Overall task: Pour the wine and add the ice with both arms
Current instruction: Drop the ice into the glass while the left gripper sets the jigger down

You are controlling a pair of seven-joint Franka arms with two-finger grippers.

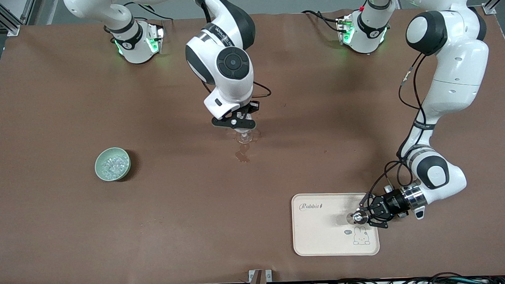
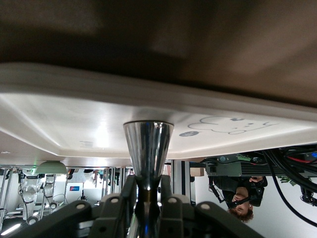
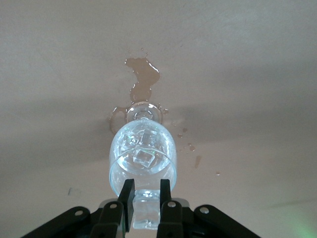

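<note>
A clear wine glass [image 1: 244, 137] stands mid-table with ice chunks in it; the right wrist view shows it from above [image 3: 142, 158]. My right gripper [image 1: 239, 126] is just over the glass rim, shut on a clear ice chunk [image 3: 146, 208], as the right wrist view shows [image 3: 146, 198]. More ice [image 1: 112, 165] fills a pale green bowl [image 1: 100, 169] toward the right arm's end. My left gripper [image 1: 362, 217] is shut on the stem of a shiny cone-shaped metal cup [image 2: 148, 146] that stands on a cream tray [image 1: 323, 236]. The left wrist view shows its fingers [image 2: 167, 191] closed on the cup.
A wet brown spill [image 1: 242, 153] lies on the brown table beside the glass foot, nearer the front camera; it also shows in the right wrist view [image 3: 143, 82]. The tray carries a rabbit drawing [image 1: 360, 235]. Both arm bases stand along the table's back edge.
</note>
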